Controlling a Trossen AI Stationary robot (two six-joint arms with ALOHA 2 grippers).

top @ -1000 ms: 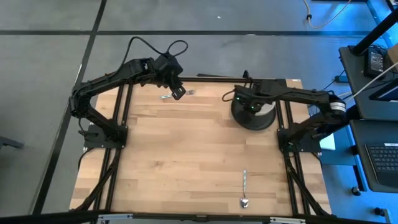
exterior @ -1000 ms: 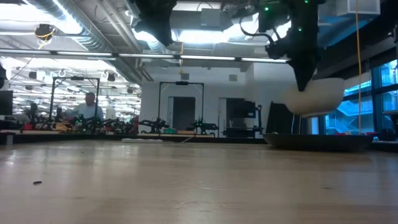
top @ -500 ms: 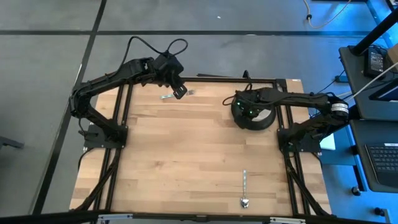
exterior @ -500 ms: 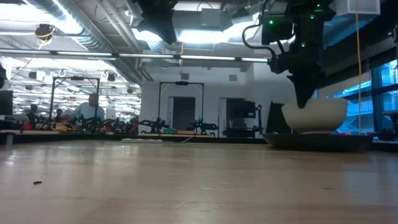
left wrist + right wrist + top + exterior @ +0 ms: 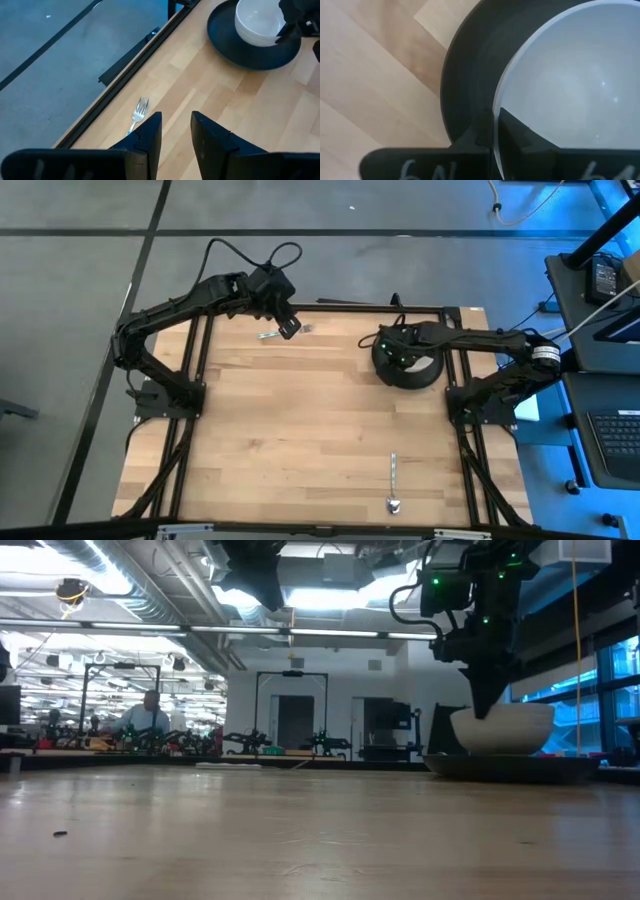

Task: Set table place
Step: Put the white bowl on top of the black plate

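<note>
The white bowl (image 5: 502, 730) sits upright on the round black plate (image 5: 515, 766) at the table's far right; the left wrist view shows bowl (image 5: 257, 22) and plate (image 5: 235, 47) too. My right gripper (image 5: 482, 708) comes down on the bowl's rim and is shut on it. My left gripper (image 5: 176, 131) is open and hovers above the far left part of the table (image 5: 300, 430), over the silver fork (image 5: 138, 111), which lies flat near the far edge. The silver spoon (image 5: 393, 485) lies flat near the near edge. My right gripper (image 5: 496, 125) has the bowl's rim (image 5: 496, 107) between its two fingers, one finger (image 5: 520, 132) inside the bowl and one finger (image 5: 477, 134) outside. It comes from above, pointing down. The bowl stands upright with its base on the black plate (image 5: 467, 75).
Black frame rails (image 5: 125, 80) run along the table's far edge beside the fork. Bare wood lies between the plate and the spoon. Beyond the table the low view shows a workshop with a person (image 5: 150, 712) far off.
My right gripper has moved down, bringing the bowl from a lifted, tilted pose above the plate to standing upright on it. The left arm has kept still.
</note>
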